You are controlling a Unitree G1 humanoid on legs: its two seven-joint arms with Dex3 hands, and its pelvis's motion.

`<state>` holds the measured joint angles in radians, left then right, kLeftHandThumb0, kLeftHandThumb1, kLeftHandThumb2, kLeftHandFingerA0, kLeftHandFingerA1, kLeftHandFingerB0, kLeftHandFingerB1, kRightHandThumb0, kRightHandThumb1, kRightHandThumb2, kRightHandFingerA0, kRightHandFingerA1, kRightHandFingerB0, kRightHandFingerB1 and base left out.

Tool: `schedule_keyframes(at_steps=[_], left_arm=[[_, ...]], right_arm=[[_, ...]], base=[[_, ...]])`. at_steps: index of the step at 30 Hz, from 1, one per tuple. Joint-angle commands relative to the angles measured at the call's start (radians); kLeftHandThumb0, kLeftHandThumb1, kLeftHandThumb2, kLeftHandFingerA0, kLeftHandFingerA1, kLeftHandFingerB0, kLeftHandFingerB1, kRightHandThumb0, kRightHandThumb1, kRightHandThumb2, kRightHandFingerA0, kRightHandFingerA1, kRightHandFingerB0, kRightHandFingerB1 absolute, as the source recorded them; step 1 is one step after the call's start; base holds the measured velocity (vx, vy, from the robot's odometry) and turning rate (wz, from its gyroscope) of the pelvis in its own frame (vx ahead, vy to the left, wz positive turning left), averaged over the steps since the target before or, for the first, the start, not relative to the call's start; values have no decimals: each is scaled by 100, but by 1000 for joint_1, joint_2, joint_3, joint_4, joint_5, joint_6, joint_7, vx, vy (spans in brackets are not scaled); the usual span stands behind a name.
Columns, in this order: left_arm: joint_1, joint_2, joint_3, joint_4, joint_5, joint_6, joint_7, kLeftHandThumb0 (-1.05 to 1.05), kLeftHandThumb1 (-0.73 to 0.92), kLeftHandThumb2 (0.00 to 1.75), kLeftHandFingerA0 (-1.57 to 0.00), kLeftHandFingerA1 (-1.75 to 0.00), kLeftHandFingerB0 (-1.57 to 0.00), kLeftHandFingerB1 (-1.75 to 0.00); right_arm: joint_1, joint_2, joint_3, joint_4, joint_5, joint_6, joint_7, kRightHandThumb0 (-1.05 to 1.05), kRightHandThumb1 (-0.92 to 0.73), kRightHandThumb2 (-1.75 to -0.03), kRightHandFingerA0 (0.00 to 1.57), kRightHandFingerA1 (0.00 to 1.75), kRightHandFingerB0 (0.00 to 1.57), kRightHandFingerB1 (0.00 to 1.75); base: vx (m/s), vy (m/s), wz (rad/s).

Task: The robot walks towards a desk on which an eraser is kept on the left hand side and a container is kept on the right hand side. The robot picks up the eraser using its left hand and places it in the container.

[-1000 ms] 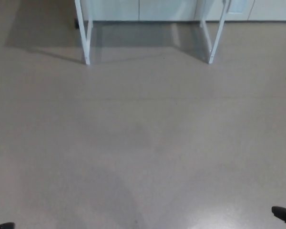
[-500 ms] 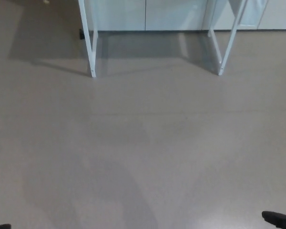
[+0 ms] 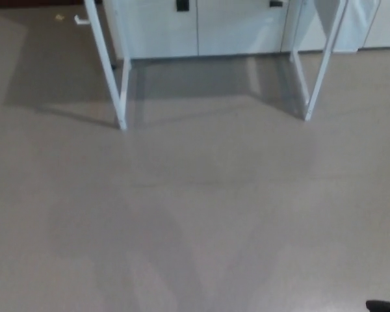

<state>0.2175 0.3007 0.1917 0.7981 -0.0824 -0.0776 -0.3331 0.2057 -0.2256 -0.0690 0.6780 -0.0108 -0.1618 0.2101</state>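
Only the white legs of the desk show in the head view, a left leg (image 3: 110, 78) and a right leg (image 3: 322, 65), at the top of the picture. The desk top, the eraser and the container are out of view. A black tip of my right hand (image 3: 385, 305) shows at the bottom right corner; its fingers cannot be made out. My left hand does not show.
Grey-beige floor (image 3: 195, 208) fills most of the view. White cabinets (image 3: 201, 26) with dark handles stand behind the desk legs. The desk casts a shadow on the floor to the left.
The whole picture has shifted: the desk legs sit lower and look larger, and more of the cabinets shows. The left hand's tip has dropped out of the bottom left corner.
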Motion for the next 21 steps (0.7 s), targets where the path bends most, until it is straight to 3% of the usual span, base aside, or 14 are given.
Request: schedule_keyframes(at_steps=[1, 9, 21], left_arm=[[4, 25, -2, -10, 17, -65, 19, -39, 59, 58, -39, -47, -38, -37], [5, 39, -22, -1, 35, -83, 39, -38, 61, 58, -40, -48, -38, -37], [5, 57, -59, 19, 75, -128, 79, -39, 61, 58, -39, -46, -40, -37]], right_arm=[[-7, -12, 23, -4, -31, -43, -12, -37, -60, -58, 49, 57, 36, 47], [-6, -4, 28, -1, -23, -34, -7, -37, -59, -57, 48, 56, 36, 46], [-15, -6, 49, 3, -37, -36, -14, -36, -60, -57, 50, 57, 36, 45]], base=[[569, 278, 17], [432, 146, -8], [364, -136, 11]])
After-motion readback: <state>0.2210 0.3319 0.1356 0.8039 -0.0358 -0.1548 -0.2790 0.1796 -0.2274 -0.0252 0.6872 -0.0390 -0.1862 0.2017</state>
